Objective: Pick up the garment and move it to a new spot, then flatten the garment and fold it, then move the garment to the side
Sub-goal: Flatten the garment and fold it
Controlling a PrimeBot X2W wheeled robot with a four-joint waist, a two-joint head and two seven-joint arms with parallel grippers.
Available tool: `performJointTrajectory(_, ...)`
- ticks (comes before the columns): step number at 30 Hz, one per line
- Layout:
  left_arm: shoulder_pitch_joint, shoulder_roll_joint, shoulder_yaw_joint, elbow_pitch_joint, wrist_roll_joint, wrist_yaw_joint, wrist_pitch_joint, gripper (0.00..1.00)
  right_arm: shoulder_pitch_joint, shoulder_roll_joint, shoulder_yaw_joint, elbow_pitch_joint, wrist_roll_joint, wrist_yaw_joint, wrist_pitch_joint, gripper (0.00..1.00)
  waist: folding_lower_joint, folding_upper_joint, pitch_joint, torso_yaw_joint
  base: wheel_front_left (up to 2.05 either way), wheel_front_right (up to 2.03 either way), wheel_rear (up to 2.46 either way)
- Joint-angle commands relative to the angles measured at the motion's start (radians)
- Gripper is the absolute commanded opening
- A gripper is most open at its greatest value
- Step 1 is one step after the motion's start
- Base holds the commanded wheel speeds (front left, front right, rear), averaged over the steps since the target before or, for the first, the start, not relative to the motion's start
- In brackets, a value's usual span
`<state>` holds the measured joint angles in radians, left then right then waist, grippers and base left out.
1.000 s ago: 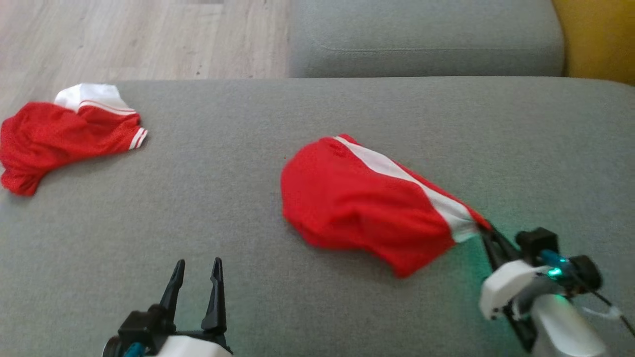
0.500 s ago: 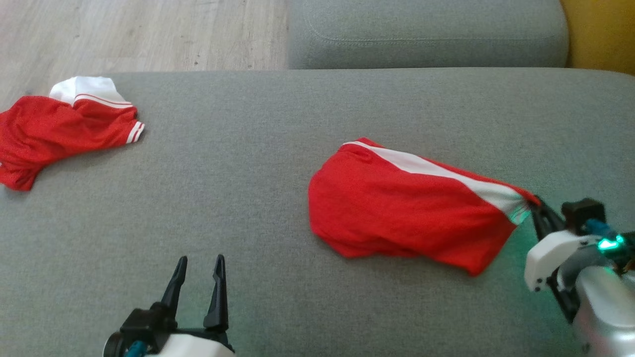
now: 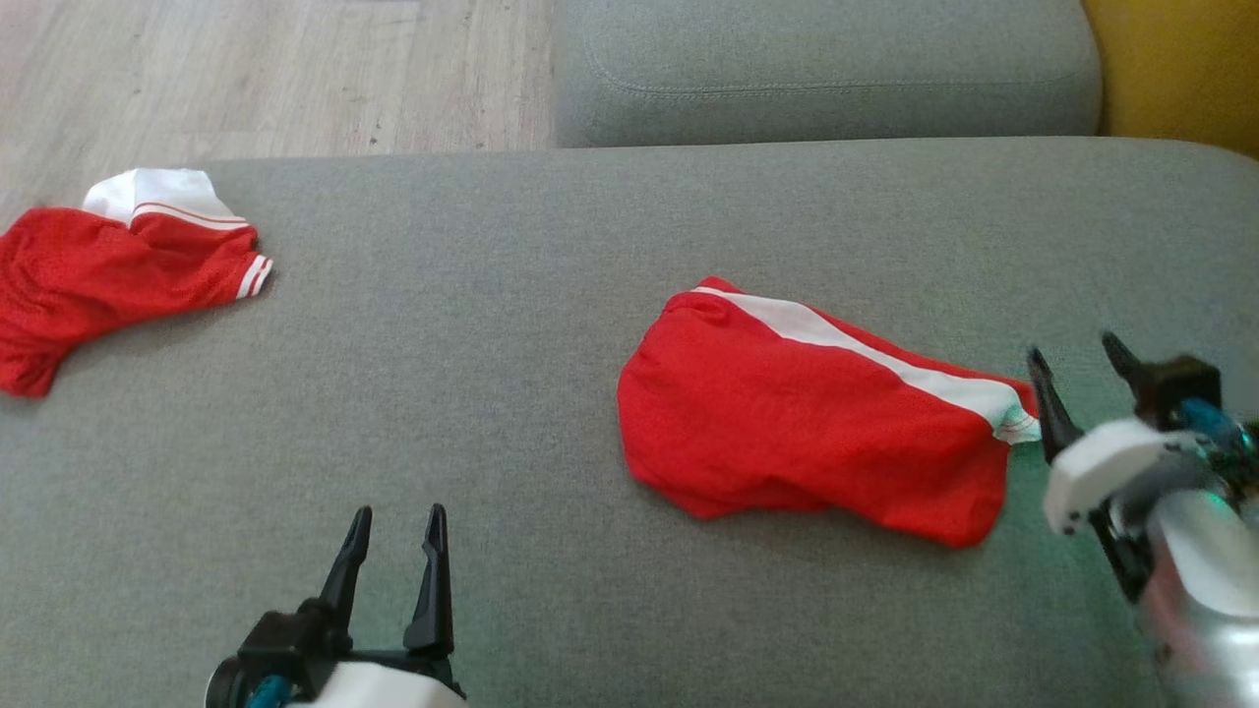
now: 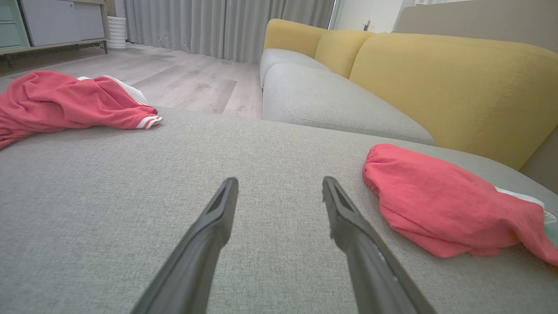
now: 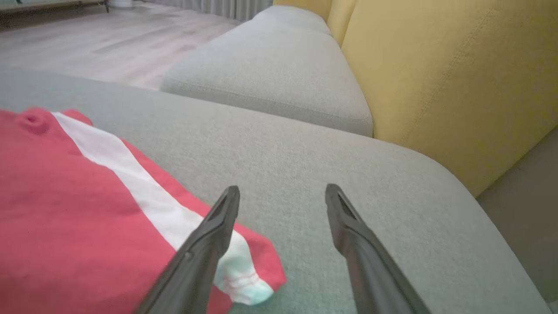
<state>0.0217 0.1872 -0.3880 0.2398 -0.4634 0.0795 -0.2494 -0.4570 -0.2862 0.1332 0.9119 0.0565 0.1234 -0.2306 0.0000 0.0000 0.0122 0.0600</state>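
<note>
Let go of the garment point(image 3: 807, 423) within the last second: right gripper point(image 3: 1072, 359) clamped on the white-striped corner before, now spread wide, just beside that corner and off the cloth. Pulled rightward across the seat in that time, then left lying flatter.

Underneath everything, a broad grey cushion point(image 3: 492, 393). Beyond it, a second grey seat cushion point(image 3: 826, 79), with a yellow backrest point(image 3: 1170, 69) at the far right and a pale wooden floor point(image 3: 246, 79) at the far left.

Right of centre on the broad cushion, the garment: red, rumpled, with a white stripe along its far edge down to the corner by the right gripper. In the right wrist view, one dark finger point(image 5: 205, 248) across the stripe's end; cannot tell whether touching.

At the cushion's left edge, well apart, a crumpled red jersey point(image 3: 108, 275) with white trim.

At the lower left, left gripper point(image 3: 398, 516) with fingers parted wide, holding nothing, over bare cushion.
</note>
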Motion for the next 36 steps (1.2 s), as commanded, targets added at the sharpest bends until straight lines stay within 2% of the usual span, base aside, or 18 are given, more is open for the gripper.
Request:
performJointTrajectory(1, -0.042, 0.005, 0.034, -0.033, 0.011, 0.003, -0.012, 1.00, -0.067, 0.006, 0.037, -0.053, 0.013, 0.007, -0.014, 1.00, 0.0000, 0.0000, 0.002, 0.003, 0.00, 0.00, 0.00)
performJointTrajectory(7, -0.053, 0.002, 0.033, -0.035, 0.013, 0.001, -0.012, 1.00, -0.144, 0.039, 0.169, -0.130, 0.090, 0.007, 0.041, 1.00, 0.0000, 0.0000, 0.018, 0.023, 0.00, 0.00, 0.00)
performJointTrajectory(13, -0.068, -0.002, 0.034, -0.038, 0.016, -0.003, -0.012, 1.00, -0.242, 0.082, 0.349, -0.134, 0.193, 0.007, 0.139, 1.00, 0.0000, 0.0000, 0.044, 0.048, 0.00, 0.00, 0.00)
performJointTrajectory(20, -0.096, -0.013, 0.029, -0.027, 0.023, -0.015, -0.012, 1.00, -0.336, 0.118, 0.580, -0.055, 0.322, 0.007, 0.236, 1.00, 0.0000, 0.0000, 0.071, 0.079, 0.00, 0.00, 0.00)
performJointTrajectory(28, -0.123, -0.032, 0.020, -0.003, 0.031, -0.033, -0.012, 1.00, -0.379, 0.148, 0.737, 0.065, 0.464, 0.007, 0.322, 1.00, 0.0000, 0.0000, 0.082, 0.120, 0.00, 0.00, 0.00)
performJointTrajectory(34, -0.133, -0.046, 0.026, 0.011, 0.039, -0.044, -0.012, 1.00, -0.385, 0.170, 0.809, 0.154, 0.551, 0.007, 0.371, 1.00, 0.0000, 0.0000, 0.086, 0.145, 0.00, 0.00, 0.00)
performJointTrajectory(35, -0.133, -0.047, 0.028, 0.013, 0.040, -0.046, -0.012, 1.00, -0.385, 0.173, 0.816, 0.164, 0.566, 0.007, 0.377, 0.77, 0.0000, 0.0000, 0.087, 0.147, 0.00, 0.00, 0.00)
performJointTrajectory(36, -0.134, -0.048, 0.031, 0.014, 0.041, -0.047, -0.012, 1.00, -0.385, 0.175, 0.825, 0.172, 0.578, 0.007, 0.382, 0.49, 0.0000, 0.0000, 0.088, 0.149, 0.00, 0.00, 0.00)
